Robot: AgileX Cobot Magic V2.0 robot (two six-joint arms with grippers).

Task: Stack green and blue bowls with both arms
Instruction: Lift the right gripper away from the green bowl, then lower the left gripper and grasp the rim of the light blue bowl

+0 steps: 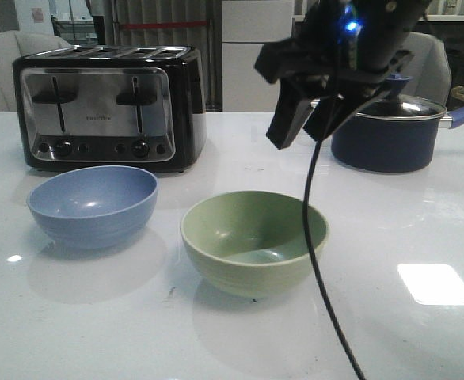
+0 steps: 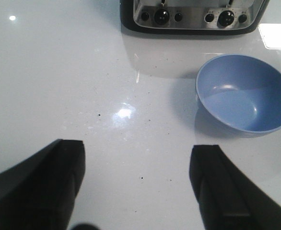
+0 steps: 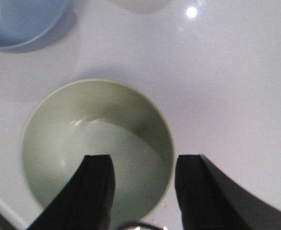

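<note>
The pale green bowl stands upright on the white table, right of the pale blue bowl. They stand apart. My right gripper hangs open and empty in the air above the green bowl's right rim. In the right wrist view one finger is over the green bowl and the other is outside its rim; the blue bowl shows at a corner. My left gripper is open and empty above bare table, with the blue bowl ahead and to one side. The left arm is not in the front view.
A black-and-steel toaster stands behind the blue bowl. A dark navy lidded pot with a blue handle stands at the back right, behind the right arm. A black cable hangs from the right arm in front of the green bowl.
</note>
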